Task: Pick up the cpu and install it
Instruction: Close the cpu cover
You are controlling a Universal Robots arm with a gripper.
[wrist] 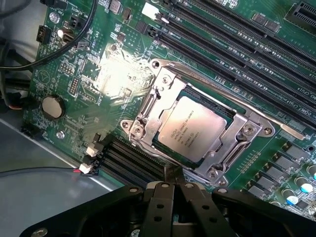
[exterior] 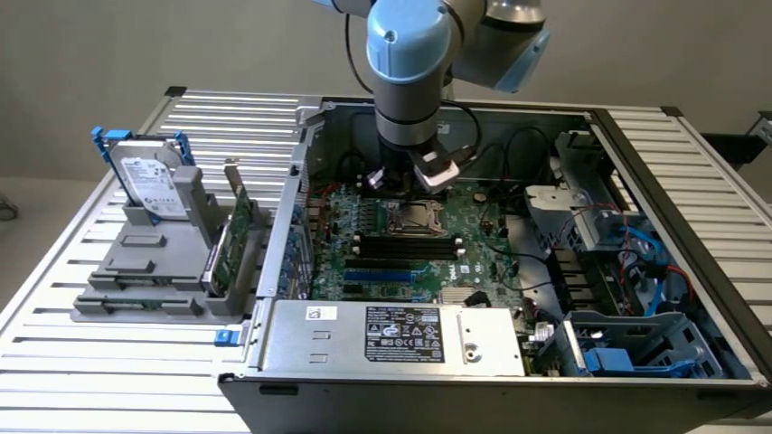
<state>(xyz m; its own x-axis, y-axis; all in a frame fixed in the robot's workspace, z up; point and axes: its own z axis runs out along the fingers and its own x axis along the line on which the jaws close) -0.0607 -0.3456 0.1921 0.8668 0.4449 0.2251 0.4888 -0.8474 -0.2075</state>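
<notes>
From the exterior view, a big open computer case (exterior: 507, 271) lies on a table (exterior: 121, 362) made of silver slats. The green motherboard (exterior: 410, 253) lies flat inside the case. The blue and grey robot arm (exterior: 410, 63) comes down from 12 o'clock and reaches into the case. Its end effector (exterior: 404, 181) hangs just over the top part of the board. Right under it, toward 6 o'clock, sits the socket (exterior: 414, 215) with its shiny metal frame. At 6 o'clock in the case there is a silver power box (exterior: 392, 336) with a black and white label. At 3 o'clock there are metal cages with blue and black wires (exterior: 639, 258). Outside the case, at 9 o'clock, a grey holder (exterior: 151, 271) stands on the table. A silver hard drive (exterior: 151, 185) with a blue bracket leans upright in it, and a green card (exterior: 235, 240) stands beside it.

From the wrist view, the cpu (wrist: 192, 128) lies flat inside the socket (wrist: 148, 111). It is a small square chip with a dull silver top and tiny writing. The metal frame goes around all its sides. A thin metal lever (wrist: 237, 101) runs along one side of the socket. The end effector (wrist: 173, 174) is black, with its two fingers pressed together and nothing between them. Its tip is just beside the edge of the socket frame, close to the cpu. Long black memory slots (wrist: 247, 54) run past the socket. A round silver battery (wrist: 53, 106) sits on the board, well apart from the socket. A bright patch of light shines on the board next to the socket.
</notes>
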